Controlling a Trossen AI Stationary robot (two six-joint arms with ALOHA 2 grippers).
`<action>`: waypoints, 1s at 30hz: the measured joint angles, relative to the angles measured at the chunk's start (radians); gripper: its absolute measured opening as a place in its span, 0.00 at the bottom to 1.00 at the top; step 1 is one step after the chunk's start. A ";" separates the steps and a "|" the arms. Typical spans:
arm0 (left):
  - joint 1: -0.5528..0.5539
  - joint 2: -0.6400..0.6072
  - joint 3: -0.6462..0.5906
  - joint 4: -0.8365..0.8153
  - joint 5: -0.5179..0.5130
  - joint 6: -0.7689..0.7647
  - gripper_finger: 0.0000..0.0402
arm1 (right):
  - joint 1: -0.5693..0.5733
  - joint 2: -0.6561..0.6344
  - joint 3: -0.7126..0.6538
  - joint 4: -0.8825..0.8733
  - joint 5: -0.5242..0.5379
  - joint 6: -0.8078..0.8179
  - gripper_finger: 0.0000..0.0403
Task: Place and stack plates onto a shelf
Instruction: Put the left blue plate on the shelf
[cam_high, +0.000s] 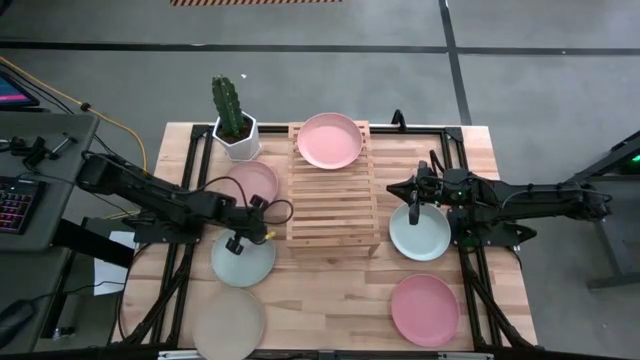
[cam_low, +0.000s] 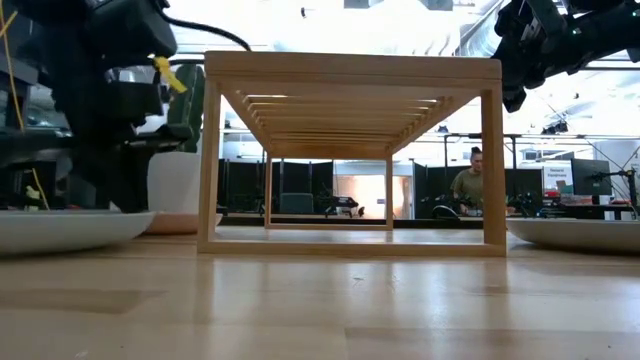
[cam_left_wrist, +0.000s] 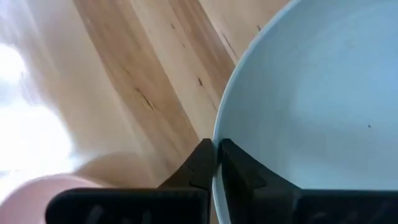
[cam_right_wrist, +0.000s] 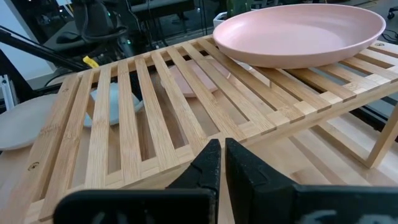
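Your shelf (cam_high: 333, 195) stands mid-table, its slats running across, and one pink plate (cam_high: 330, 140) lies on its far end; the near part of the rack is bare slats, as the right wrist view shows with the plate (cam_right_wrist: 298, 34) resting flat on them. Left of the shelf, a second pink plate (cam_high: 254, 181) lies on the table beside the cactus pot (cam_high: 237, 133), partly under the left arm. Just nearer you sits a mint plate (cam_high: 243, 258), and your left gripper (cam_high: 236, 243) is down at its far rim. The left wrist view shows its fingers (cam_left_wrist: 239, 165) almost closed, with the mint plate's rim (cam_left_wrist: 311, 93) running into the thin slot between them; whether they actually pinch the rim you cannot tell. A beige plate (cam_high: 229, 322) lies at the table's near-left edge. Right of the shelf, another mint plate (cam_high: 420, 232) lies on the table, and your right gripper (cam_high: 414, 211) hangs over its far edge, raised above the table in the low view (cam_low: 520, 60). Its fingers (cam_right_wrist: 208, 165) are pressed nearly together with nothing between them. A third pink plate (cam_high: 424, 309) lies near the table's near-right corner, well apart from both grippers.
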 joint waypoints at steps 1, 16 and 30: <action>0.000 0.000 0.019 -0.024 -0.001 0.000 0.02 | 0.000 0.000 0.000 0.000 0.000 0.000 0.02; 0.000 -0.060 0.310 -0.530 -0.224 -0.084 0.00 | 0.000 0.000 0.000 -0.025 0.000 0.000 0.02; 0.000 -0.190 0.731 -0.719 -0.544 -0.247 0.00 | 0.000 0.000 0.000 -0.055 0.001 0.000 0.02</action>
